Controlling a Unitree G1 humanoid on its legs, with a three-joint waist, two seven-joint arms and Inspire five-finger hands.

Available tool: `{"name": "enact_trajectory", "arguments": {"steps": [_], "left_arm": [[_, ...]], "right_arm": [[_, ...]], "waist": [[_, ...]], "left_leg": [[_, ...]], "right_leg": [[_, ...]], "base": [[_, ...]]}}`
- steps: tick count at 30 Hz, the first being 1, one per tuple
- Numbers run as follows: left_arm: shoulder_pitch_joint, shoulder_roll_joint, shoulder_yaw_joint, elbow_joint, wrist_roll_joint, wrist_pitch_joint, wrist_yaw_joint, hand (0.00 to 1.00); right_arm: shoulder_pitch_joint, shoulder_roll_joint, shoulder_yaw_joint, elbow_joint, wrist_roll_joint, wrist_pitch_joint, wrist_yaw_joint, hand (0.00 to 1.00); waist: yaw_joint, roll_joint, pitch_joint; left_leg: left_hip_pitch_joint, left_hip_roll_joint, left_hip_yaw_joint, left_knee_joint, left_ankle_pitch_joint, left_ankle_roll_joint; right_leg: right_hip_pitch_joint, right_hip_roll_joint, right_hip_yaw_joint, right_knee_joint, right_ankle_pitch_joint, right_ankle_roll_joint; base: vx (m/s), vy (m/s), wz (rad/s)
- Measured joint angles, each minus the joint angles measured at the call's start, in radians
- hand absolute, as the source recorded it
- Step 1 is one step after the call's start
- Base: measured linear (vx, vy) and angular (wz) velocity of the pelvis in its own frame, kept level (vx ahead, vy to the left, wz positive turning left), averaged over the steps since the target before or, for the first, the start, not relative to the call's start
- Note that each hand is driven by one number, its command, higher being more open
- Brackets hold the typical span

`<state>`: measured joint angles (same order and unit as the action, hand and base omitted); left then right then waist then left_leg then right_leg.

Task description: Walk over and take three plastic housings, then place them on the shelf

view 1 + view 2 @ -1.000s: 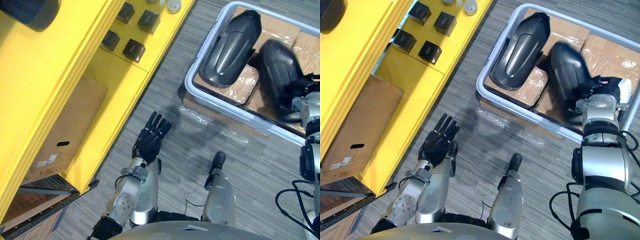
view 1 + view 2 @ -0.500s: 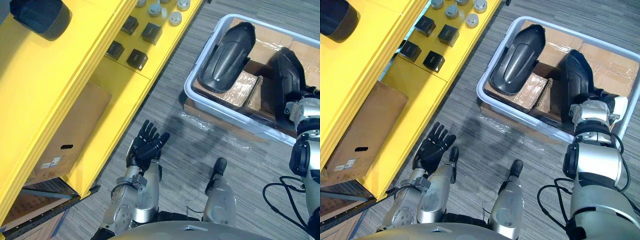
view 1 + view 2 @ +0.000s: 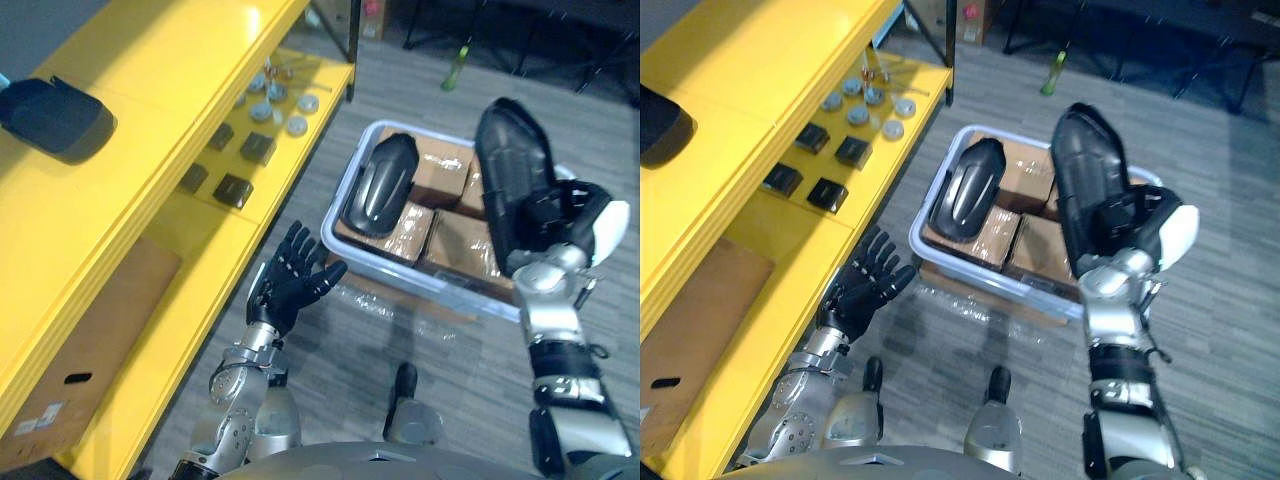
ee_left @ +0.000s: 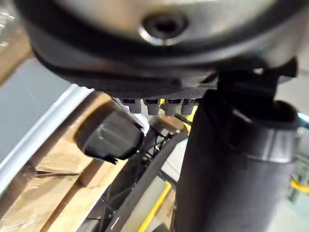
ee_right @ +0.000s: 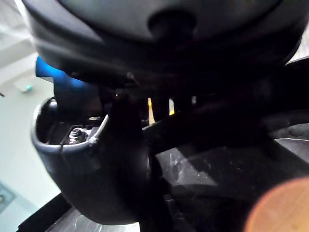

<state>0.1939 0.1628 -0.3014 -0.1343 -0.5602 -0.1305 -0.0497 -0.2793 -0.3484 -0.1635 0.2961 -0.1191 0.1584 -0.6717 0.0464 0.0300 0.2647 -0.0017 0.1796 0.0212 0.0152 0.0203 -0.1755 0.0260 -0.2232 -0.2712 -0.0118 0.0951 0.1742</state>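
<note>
Grey carpet floor (image 3: 400, 330) is running between a long yellow metal shelf (image 3: 150, 60) and a pale plastic bin (image 3: 430, 130) packed with brown cardboard boxes (image 3: 455, 245). Three dark curved plastic housings are showing. One (image 3: 55, 118) is lying on the shelf's top board near its back edge. One (image 3: 380, 185) is resting in the bin. The third (image 3: 510, 185) is standing upright above the bin's rim, with the right hand (image 3: 570, 215) curling its fingers round the lower end. Four small black square blocks (image 3: 258, 148) are sitting on a lower board beside what are probably six round grey discs (image 3: 297, 124). The left hand (image 3: 290, 285) is hanging with fingers spread, holding nothing, in the open strip of floor between shelf and bin.
</note>
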Motion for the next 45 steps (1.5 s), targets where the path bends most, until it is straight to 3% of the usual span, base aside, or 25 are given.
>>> {"name": "enact_trajectory", "arguments": {"steps": [2,5,8,11,16,20,28,33,41,45], "left_arm": [[-0.053,-0.007,-0.004,-0.02,0.093,0.008,0.016,1.0],[-0.102,-0.012,-0.015,-0.043,0.079,0.054,0.01,1.0],[-0.127,-0.009,-0.057,-0.049,0.056,0.179,-0.03,1.0],[-0.132,-0.009,-0.123,-0.048,0.061,0.251,-0.061,1.0],[-0.177,-0.005,-0.136,-0.048,0.037,0.301,-0.103,1.0],[-0.189,0.003,-0.137,-0.047,-0.072,0.33,-0.112,1.0],[-0.189,0.001,-0.161,-0.019,-0.163,0.314,-0.035,1.0],[-0.189,-0.006,-0.162,-0.013,-0.231,0.259,0.028,1.0],[-0.188,-0.029,-0.153,0.033,-0.315,0.11,0.075,1.0],[-0.188,-0.048,-0.154,0.033,-0.337,0.088,0.075,1.0]], "right_arm": [[0.004,0.047,0.007,-0.001,-0.025,-0.019,-0.018,0.0],[0.034,0.052,0.036,-0.063,-0.038,-0.034,-0.023,0.0],[0.041,0.052,0.079,-0.143,-0.082,-0.08,-0.038,0.0],[0.038,0.052,0.101,-0.193,-0.152,-0.14,-0.056,0.0],[0.04,0.052,0.145,-0.205,-0.202,-0.176,-0.09,0.0],[0.041,0.052,0.185,-0.205,-0.258,-0.235,-0.118,0.0],[0.072,0.052,0.212,-0.205,-0.268,-0.313,-0.14,0.0],[0.083,0.083,0.266,-0.205,-0.302,-0.343,-0.15,0.0],[0.149,0.128,0.401,-0.199,-0.347,-0.413,-0.155,0.0],[0.152,0.131,0.453,-0.169,-0.347,-0.424,-0.156,0.0]], "waist": [[-0.002,-0.008,-0.016],[-0.001,-0.007,-0.022],[-0.024,-0.009,-0.068],[-0.029,-0.011,-0.092],[-0.039,-0.023,-0.115],[-0.042,-0.018,-0.137],[-0.05,-0.012,-0.158],[-0.049,-0.013,-0.159],[-0.043,-0.033,-0.194],[-0.036,-0.038,-0.197]], "left_leg": [[0.028,-0.002,0.005,-0.006,0.0,-0.001],[0.047,-0.002,0.011,-0.012,0.002,-0.002],[0.052,-0.001,0.021,-0.022,0.008,-0.003],[0.078,0.0,0.044,-0.026,0.006,-0.004],[0.098,-0.001,0.053,-0.027,0.006,-0.004],[0.098,-0.002,0.065,-0.036,0.008,-0.002],[0.098,-0.002,0.066,-0.038,0.009,-0.003],[0.1,-0.003,0.061,-0.038,0.009,-0.003],[0.098,-0.004,0.055,-0.039,0.009,-0.002],[0.099,-0.004,0.048,-0.039,0.009,-0.003]], "right_leg": [[0.025,-0.002,0.0,-0.007,0.0,0.0],[0.039,-0.001,0.001,-0.009,0.0,0.001],[0.034,-0.001,0.006,-0.013,0.002,0.003],[0.04,0.0,0.029,-0.012,0.005,0.004],[0.053,0.0,0.033,-0.014,0.006,0.004],[0.054,0.001,0.031,-0.045,0.024,0.006],[0.056,0.001,0.028,-0.045,0.028,0.002],[0.062,0.001,0.023,-0.046,0.028,0.002],[0.071,0.001,0.013,-0.059,0.029,0.003],[0.078,0.001,0.006,-0.061,0.029,0.003]], "base": [[-0.01,0.008,-0.05],[-0.02,0.001,-0.04],[-0.02,0.004,-0.08],[0.0,0.007,-0.21],[-0.04,0.007,-0.07],[-0.04,0.008,-0.08],[0.0,0.002,-0.01],[0.0,0.002,0.01],[-0.01,0.003,0.01],[-0.02,0.011,0.05]]}}
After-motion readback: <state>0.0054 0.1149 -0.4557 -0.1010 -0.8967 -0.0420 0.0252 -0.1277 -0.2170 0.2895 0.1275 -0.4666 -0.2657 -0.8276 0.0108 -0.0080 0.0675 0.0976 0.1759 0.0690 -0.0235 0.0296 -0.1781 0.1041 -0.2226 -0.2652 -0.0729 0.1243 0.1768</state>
